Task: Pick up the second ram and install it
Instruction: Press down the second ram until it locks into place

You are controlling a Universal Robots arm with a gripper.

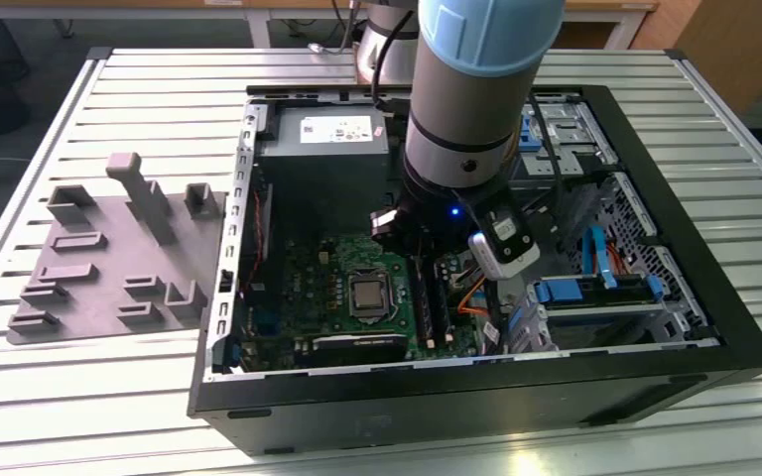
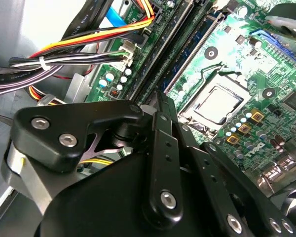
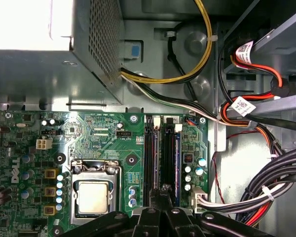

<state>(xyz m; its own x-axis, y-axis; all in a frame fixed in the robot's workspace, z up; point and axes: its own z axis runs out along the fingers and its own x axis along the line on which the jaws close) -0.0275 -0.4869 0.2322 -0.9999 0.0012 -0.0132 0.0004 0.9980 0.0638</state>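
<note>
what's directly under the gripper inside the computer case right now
Under the gripper lie the black memory slots on the green motherboard, beside the processor socket. The gripper's body covers one end of the slots, so whether a stick sits there is hidden.

Arm (image 1: pixel 467 99) upright, fingers (image 3: pixel 160 200) pinched together — pointing down

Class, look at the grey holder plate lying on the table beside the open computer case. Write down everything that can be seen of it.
The grey holder plate is a flat, matt slab that looks like plastic, one grey throughout. Blocks of differing heights rise from it, some stepped, with one tall post near its far edge. It lies flat on the slatted metal table, at the exterior view's left of the open computer case. Its edge comes close to the case wall; whether they touch cannot be told.
</note>
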